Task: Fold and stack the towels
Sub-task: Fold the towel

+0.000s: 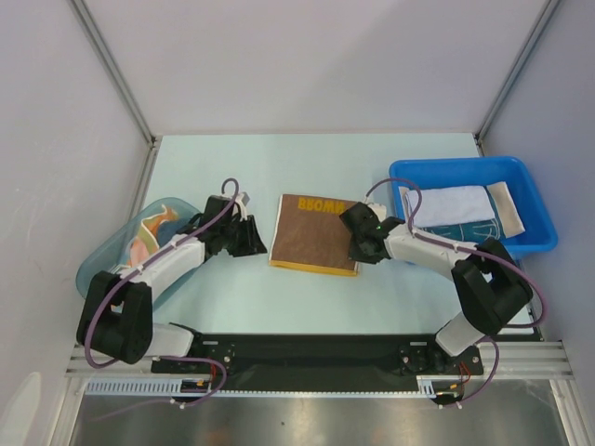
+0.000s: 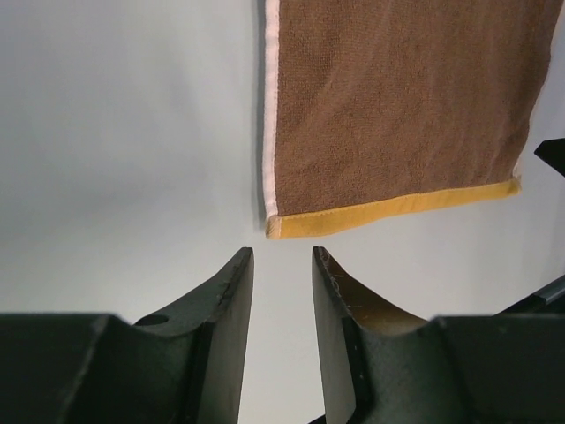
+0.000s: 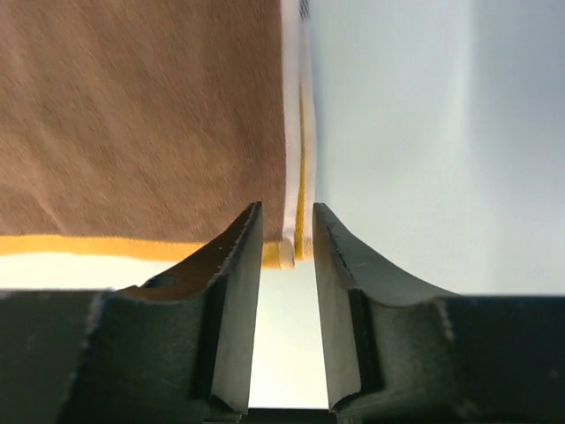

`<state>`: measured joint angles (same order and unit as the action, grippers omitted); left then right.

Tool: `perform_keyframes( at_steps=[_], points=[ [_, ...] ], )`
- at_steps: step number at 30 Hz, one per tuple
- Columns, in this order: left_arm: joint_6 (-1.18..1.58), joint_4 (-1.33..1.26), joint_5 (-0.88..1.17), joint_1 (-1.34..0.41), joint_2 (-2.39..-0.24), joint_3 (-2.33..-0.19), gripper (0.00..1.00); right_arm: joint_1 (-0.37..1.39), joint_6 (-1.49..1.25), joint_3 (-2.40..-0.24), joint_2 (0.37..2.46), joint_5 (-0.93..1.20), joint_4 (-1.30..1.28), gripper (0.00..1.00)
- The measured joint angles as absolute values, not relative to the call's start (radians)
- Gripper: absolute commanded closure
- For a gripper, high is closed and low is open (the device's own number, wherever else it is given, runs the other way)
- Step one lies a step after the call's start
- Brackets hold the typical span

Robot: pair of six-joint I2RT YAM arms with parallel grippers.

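Note:
A brown towel (image 1: 314, 234) with yellow lettering and a yellow hem lies folded flat in the middle of the table. My left gripper (image 1: 253, 237) stands open just off its left edge, and its fingertips (image 2: 240, 265) point at the near hem corner of the towel (image 2: 397, 106) with bare table between them. My right gripper (image 1: 358, 243) is at the towel's near right corner. In the right wrist view the gripper (image 3: 287, 214) is open by a narrow gap, with the hemmed corner of the towel (image 3: 141, 115) lying between the tips.
A blue plastic bin (image 1: 535, 190) at the right holds a folded white towel (image 1: 456, 203), a teal one (image 1: 469, 229) and a pale one (image 1: 508, 209). A translucent teal tub (image 1: 100, 268) at the left holds an orange towel (image 1: 153, 232).

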<state>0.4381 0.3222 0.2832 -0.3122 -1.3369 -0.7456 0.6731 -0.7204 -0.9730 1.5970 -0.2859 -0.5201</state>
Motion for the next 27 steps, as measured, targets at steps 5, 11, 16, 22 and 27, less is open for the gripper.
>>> perform_keyframes(
  at_steps=[5,11,16,22,27],
  points=[
    [0.458,0.285,0.278,-0.335,-1.375,-0.728,0.66,0.686,-0.796,-0.904,1.556,-0.26,-0.518,0.67],
    [0.48,0.248,0.264,-0.359,-1.436,-0.706,0.67,0.731,-0.846,-0.889,1.554,-0.253,-0.516,0.67],
    [0.491,0.247,0.25,-0.378,-1.459,-0.699,0.68,0.75,-0.866,-0.889,1.554,-0.258,-0.517,0.69],
    [0.498,0.24,0.22,-0.387,-1.459,-0.69,0.68,0.752,-0.874,-0.889,1.554,-0.278,-0.519,0.84],
    [0.5,0.241,0.209,-0.403,-1.464,-0.68,0.67,0.755,-0.879,-0.889,1.554,-0.284,-0.519,0.9]
  ],
)
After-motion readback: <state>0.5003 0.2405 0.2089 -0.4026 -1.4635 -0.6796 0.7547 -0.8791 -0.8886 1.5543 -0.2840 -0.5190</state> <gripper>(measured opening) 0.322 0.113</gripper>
